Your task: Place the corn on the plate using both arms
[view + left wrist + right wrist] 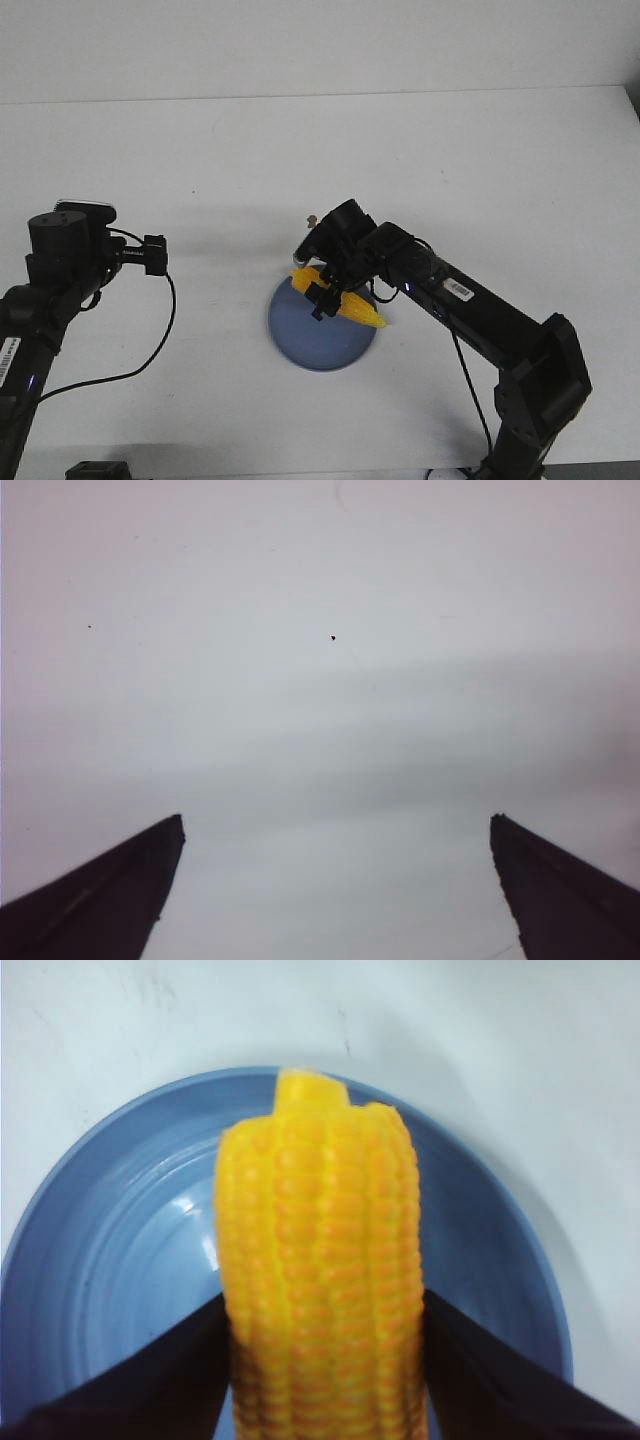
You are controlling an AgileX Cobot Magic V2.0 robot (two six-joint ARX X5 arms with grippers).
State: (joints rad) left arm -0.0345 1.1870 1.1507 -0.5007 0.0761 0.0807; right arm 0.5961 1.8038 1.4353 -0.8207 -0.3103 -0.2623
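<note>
The right claw point(327, 296) is opening to let go of the corn point(340, 300) at the plate point(320, 335), while the left claw point(335, 890) hangs spread over bare bench point(450, 160).

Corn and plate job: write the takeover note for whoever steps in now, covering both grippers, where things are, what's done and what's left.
Right gripper: opening to let go of the corn, fingers still at both its sides, over the plate.
Left gripper: open, holding nothing, over bare table, well to the left of the plate.
Done: corn picked up and brought over the plate.
Left: whether the corn already touches the plate cannot be told; finish opening the right fingers, pull the arm away.
</note>
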